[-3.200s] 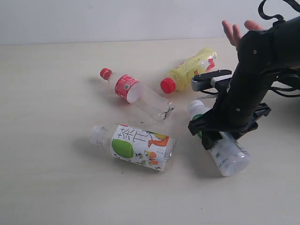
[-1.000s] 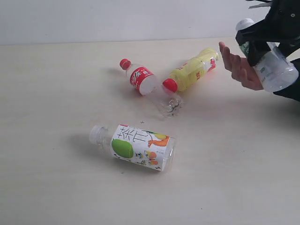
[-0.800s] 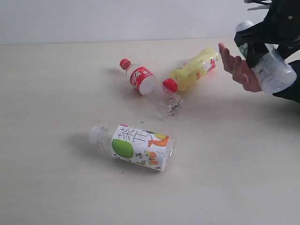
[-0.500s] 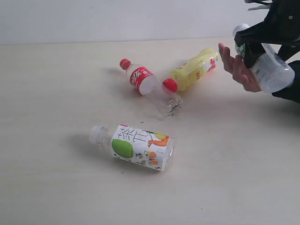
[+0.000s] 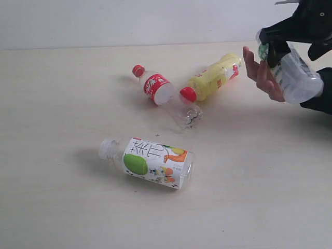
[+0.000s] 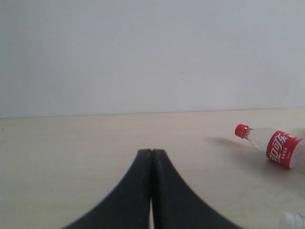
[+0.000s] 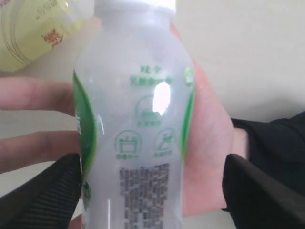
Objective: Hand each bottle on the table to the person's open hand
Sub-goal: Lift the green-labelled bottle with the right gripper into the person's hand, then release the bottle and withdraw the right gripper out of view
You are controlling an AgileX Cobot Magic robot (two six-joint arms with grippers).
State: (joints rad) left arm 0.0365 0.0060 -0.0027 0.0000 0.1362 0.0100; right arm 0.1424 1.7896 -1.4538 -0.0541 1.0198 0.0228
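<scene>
The white-green label bottle (image 5: 293, 72) (image 7: 133, 119) lies against the palm of the person's open hand (image 5: 262, 72) (image 7: 209, 143) at the far right, above the table (image 5: 62, 104). My right gripper (image 5: 293, 54) (image 7: 152, 171) straddles it and is open: one finger is at the label, the other stands clear with palm showing between. On the table lie the yellow red-capped bottle (image 5: 212, 78) (image 7: 33, 33), the clear red-label bottle (image 5: 161, 93) (image 6: 276, 148) and the fruit-picture bottle (image 5: 153, 162). My left gripper (image 6: 151, 152) is shut and empty over the table, away from the bottles.
The yellow and red-label bottles lie close together, the yellow one's cap near the clear one's base. A black sleeve (image 5: 321, 98) (image 7: 271, 143) follows the hand at the right edge. A pale wall (image 5: 129, 21) bounds the table's far side.
My right gripper's jaws have spread apart around the white-green bottle, which has settled slightly into the hand. The bottles on the table have not moved.
</scene>
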